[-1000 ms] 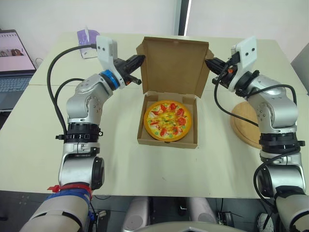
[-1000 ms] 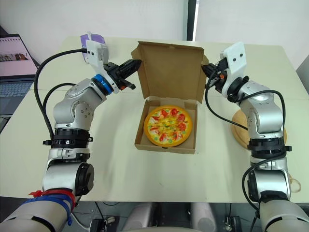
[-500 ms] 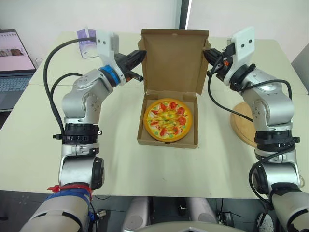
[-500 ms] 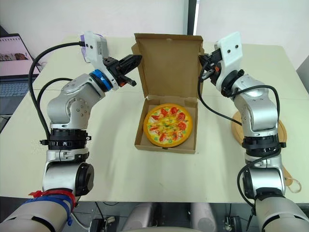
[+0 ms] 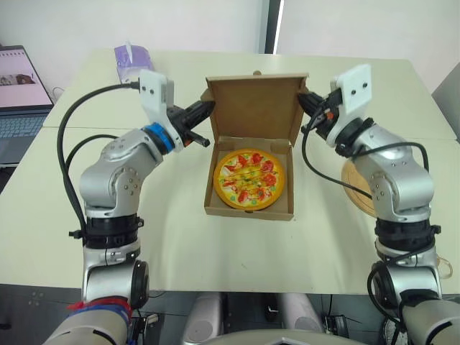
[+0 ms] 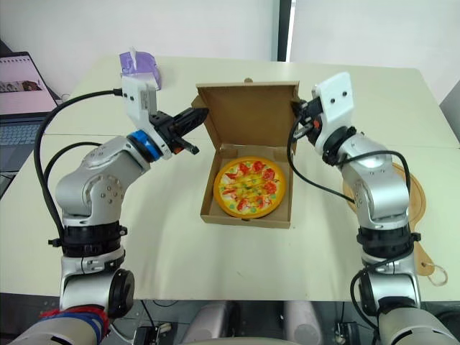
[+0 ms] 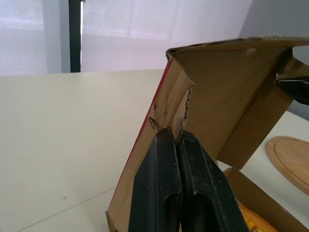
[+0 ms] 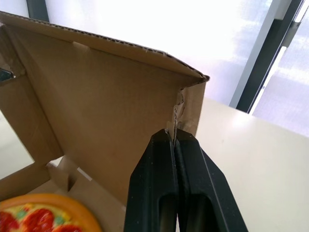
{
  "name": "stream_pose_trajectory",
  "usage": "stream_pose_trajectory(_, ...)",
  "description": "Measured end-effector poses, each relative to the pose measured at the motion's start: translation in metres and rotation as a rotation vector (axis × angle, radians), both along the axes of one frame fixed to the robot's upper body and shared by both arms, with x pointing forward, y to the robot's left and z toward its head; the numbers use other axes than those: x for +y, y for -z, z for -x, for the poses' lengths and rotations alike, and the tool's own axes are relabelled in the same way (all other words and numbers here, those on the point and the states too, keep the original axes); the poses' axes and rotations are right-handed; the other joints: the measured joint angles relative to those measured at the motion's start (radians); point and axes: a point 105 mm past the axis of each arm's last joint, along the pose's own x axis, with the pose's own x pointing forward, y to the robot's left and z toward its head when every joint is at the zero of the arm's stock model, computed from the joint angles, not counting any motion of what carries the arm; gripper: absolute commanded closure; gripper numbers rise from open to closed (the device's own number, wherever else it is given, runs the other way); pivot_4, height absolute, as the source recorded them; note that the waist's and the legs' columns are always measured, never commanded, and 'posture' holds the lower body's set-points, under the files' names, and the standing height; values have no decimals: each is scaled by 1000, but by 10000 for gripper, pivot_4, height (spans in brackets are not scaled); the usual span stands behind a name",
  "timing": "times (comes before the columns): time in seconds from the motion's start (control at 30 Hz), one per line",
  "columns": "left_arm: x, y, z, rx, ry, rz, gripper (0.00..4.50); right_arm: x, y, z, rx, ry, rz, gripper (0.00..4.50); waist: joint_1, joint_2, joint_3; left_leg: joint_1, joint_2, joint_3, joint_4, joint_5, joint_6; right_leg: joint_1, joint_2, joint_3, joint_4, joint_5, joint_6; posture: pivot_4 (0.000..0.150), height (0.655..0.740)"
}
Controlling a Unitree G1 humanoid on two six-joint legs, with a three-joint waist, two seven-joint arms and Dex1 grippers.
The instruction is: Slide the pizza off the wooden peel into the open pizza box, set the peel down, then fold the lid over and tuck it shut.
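Two steps of the task look done: the pizza (image 5: pixel 250 179) lies flat in the tray of the pizza box (image 5: pixel 248 210) at the middle of the table (image 5: pixel 180 237), and the wooden peel (image 6: pixel 415 195) rests on the table to the right, well apart from the box and partly hidden behind the right arm. The step in hand is the fold. The lid (image 5: pixel 255 108) stands up from the far edge of the tray, tipped a little toward the near side, with one gripper at each upper corner. The left gripper (image 7: pixel 171 136) has its two black fingers pressed together on the ragged edge of the lid's left side flap. The right gripper (image 8: pixel 173 137) is closed in the same way on the edge of the right side flap. Neither has anything else in its hold. By my judgement, the next move calls for both arms to swing the lid forward and down at an even pace, so the cardboard does not twist or drag the light tray across the table. The side flaps should then pass inside the tray's side walls, and the fingers will have to let go before they are caught between flap and wall. Only then can the front lip be tucked in. A laptop (image 5: pixel 18 93) and a purple packet (image 5: pixel 129 56) sit on the far left, clear of the work.
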Motion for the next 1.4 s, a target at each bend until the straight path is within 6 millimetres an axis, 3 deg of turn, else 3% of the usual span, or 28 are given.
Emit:
stream_pose_trajectory(0.33,1,10,19,-14,-33,21,45000,3,2,18,-1,7,23,44401,0,0,0,1,0,0,0,0,0,0,1,1,0,0,0,1500,7400)
stream_pose_trajectory(1.4,4,-8,10,-91,-73,46,45000,26,-27,11,-101,1,-32,44401,0,0,0,0,0,0,0,0,0,0,1,1,0,0,0,1500,7400)
